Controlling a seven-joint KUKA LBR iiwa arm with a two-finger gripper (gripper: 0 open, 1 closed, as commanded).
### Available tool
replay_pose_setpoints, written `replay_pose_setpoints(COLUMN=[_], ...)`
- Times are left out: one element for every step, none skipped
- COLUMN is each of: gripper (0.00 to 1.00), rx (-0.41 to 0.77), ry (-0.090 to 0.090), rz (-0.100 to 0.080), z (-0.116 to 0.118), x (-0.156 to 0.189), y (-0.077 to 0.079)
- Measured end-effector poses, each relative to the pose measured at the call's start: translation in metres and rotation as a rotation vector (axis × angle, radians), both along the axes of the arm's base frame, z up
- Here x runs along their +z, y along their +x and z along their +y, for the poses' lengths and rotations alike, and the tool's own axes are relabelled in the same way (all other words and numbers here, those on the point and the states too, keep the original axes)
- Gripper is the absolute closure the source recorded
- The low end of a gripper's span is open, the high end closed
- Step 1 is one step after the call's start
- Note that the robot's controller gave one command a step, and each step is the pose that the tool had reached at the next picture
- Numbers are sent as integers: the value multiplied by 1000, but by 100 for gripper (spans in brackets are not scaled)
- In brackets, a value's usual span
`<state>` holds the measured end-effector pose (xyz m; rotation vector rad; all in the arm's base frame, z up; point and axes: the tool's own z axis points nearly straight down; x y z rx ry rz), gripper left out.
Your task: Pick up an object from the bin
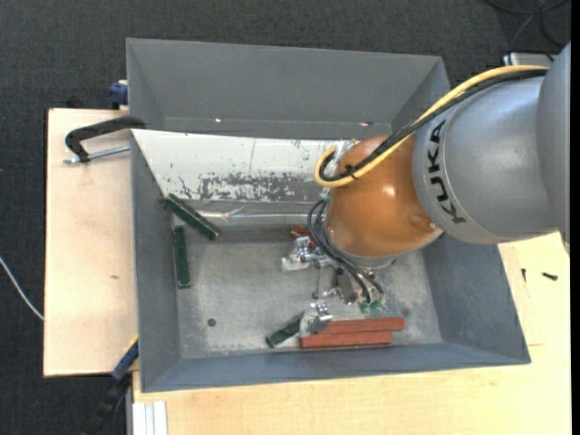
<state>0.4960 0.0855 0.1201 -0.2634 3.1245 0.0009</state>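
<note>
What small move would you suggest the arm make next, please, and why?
Probably shift slightly toward the bin's near wall and lower: the gripper looks open with nothing between its fingers, and the red bar and dark green stick lie just beyond it.

Dark grey carpet floor (272,7) all around — light even, soft.

grey bin (236,288) with red bar (349,335) at front, green sticks (183,256) at left
</note>
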Motion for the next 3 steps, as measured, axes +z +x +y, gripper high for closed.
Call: replay_pose_setpoints(gripper=[100, 100, 100], rx=[-160, -160, -135], ry=[2, 3, 2], rz=[8, 8, -1], z=[-13, -13, -6], x=[-45, -45, 112], y=[-3, -3, 5])
